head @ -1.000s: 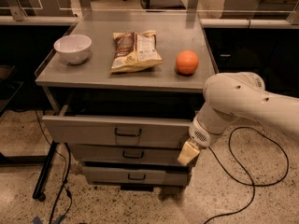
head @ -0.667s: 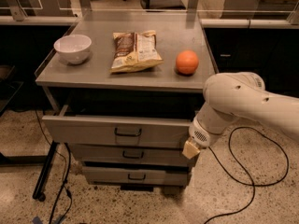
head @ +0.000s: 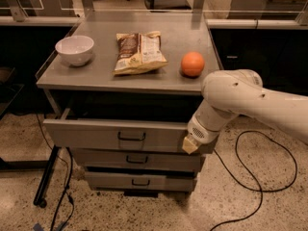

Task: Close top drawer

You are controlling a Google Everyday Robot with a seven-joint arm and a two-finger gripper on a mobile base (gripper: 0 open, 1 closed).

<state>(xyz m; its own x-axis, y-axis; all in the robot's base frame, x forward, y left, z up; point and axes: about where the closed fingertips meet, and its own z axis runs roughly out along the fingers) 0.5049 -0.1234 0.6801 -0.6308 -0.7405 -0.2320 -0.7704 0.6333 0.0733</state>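
The top drawer (head: 96, 134) is a wide grey metal drawer with a small dark loop handle (head: 131, 137) at its centre. It stands pulled out from the cabinet, with a dark gap behind its front panel. My gripper (head: 190, 145) is at the right end of that front panel, at or touching its face. The white arm (head: 240, 100) reaches in from the right and hides the drawer's right corner.
Two smaller grey drawers (head: 137, 160) sit below, slightly out. On the cabinet top (head: 187, 35) are a white bowl (head: 74, 49), a chip bag (head: 138, 52) and an orange (head: 192, 64). Black cables (head: 250, 177) lie on the floor at the right, with more at the left by a black stand leg (head: 45, 182).
My gripper has moved a little left, closer to the right end of the top drawer's front. The drawer itself looks unmoved.
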